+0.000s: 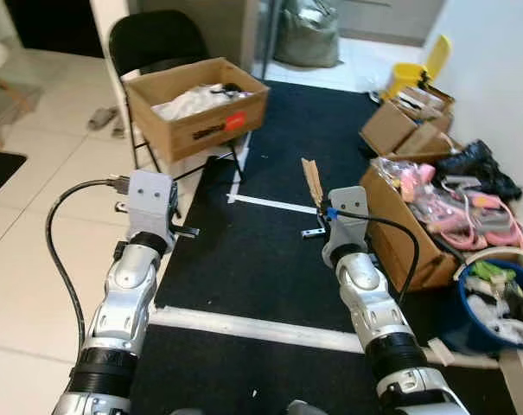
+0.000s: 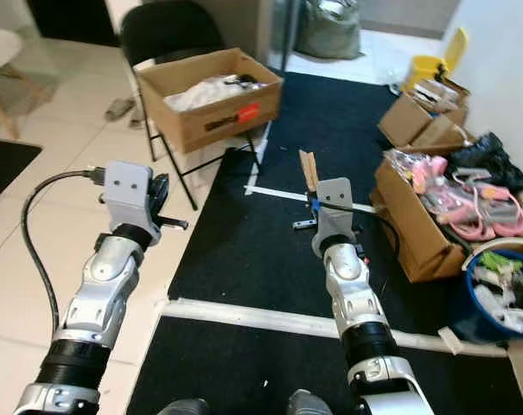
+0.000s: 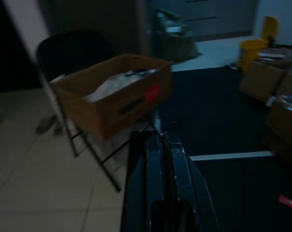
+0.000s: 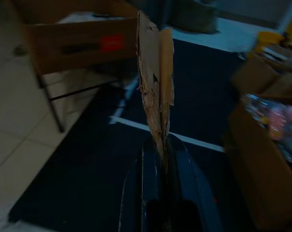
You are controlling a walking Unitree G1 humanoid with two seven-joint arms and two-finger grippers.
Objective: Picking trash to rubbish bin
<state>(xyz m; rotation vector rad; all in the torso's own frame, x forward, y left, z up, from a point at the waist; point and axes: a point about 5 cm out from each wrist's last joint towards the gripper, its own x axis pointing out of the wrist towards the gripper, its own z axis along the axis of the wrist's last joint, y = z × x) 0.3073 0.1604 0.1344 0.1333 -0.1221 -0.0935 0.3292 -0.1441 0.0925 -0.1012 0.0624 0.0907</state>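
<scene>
A black mat (image 1: 278, 216) covered most of the floor ahead, crossed by two white tape lines (image 1: 261, 203), with pale tile (image 1: 36, 225) to the robot's left. A black folding chair (image 1: 153, 43) stood at the mat's far left corner, carrying one open cardboard box (image 1: 196, 108) that held white crumpled material and bore a red label on its front. Along the right edge of the mat stood three more cardboard boxes: one near box (image 1: 408, 233) full of pink and white packets, and two smaller ones (image 1: 408, 130) further back. A blue rubbish bin (image 1: 494, 303) sat at the right, beside the near box, already holding mixed litter. A yellow container (image 1: 408, 78) stood by the far wall and a grey-green sack (image 1: 309, 35) sat beyond the mat. A black bundle (image 1: 477, 169) lay against the right wall. Two silver arms reached forward over the mat. The right pincer (image 4: 160, 145) was pressed together on a torn scrap of cardboard (image 1: 312, 181), which stood upright from its fingers above the mat, well apart from the bin. The left pincer (image 3: 166, 159) was pressed together on nothing, its fingers touching, held over the mat's left edge and pointing toward the chair. One small red fragment (image 3: 288, 202) lay on the mat.
</scene>
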